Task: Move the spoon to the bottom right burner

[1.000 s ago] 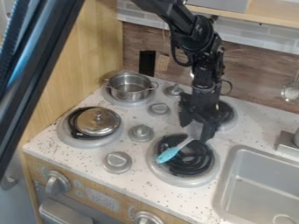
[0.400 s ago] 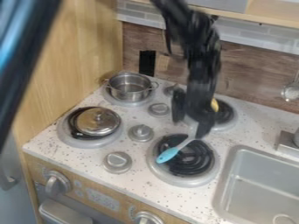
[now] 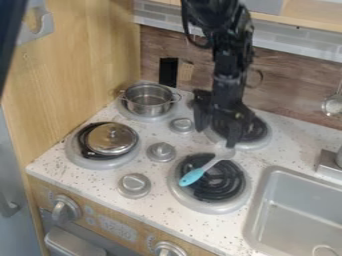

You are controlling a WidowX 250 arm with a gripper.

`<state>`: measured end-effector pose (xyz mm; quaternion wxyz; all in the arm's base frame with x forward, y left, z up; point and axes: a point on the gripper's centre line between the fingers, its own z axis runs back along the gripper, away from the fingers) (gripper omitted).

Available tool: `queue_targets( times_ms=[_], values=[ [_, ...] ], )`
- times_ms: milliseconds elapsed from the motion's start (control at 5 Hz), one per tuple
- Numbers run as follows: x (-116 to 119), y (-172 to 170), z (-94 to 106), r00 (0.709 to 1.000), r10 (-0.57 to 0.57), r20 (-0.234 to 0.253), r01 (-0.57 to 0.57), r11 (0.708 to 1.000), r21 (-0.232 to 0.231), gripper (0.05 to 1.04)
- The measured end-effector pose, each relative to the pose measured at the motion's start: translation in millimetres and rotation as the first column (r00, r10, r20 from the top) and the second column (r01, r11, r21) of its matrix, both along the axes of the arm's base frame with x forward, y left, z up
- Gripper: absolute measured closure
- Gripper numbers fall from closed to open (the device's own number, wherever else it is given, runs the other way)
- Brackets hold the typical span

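Note:
My gripper [image 3: 216, 136] hangs open over the front of the back right burner, its two fingers spread apart. Just below and in front of the right finger lies the spoon [image 3: 211, 164]. Its blue end rests over the left part of the black coils of the bottom right burner [image 3: 226, 184], and its grey bowl reaches past the burner's back edge onto the white stovetop. Nothing is seen held between the fingers.
A steel pot [image 3: 148, 101] stands on the back left burner and a metal lid [image 3: 111, 138] on the front left one. Grey knobs [image 3: 161, 152] rise between the burners. The sink [image 3: 297, 210] is at the right.
The gripper has risen and drawn back from the spoon's bowl, which is now uncovered. The spoon itself looks unmoved. The dark blurred object at the upper left has shifted out toward the corner.

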<state>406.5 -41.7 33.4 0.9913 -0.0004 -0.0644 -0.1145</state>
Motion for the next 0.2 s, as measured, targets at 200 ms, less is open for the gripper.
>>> queue_targets(
  times_ms=[200],
  values=[
    [-7.0,12.9,0.8,0.998,0.053,-0.016,-0.054,0.998,-0.017,0.084]
  ],
)
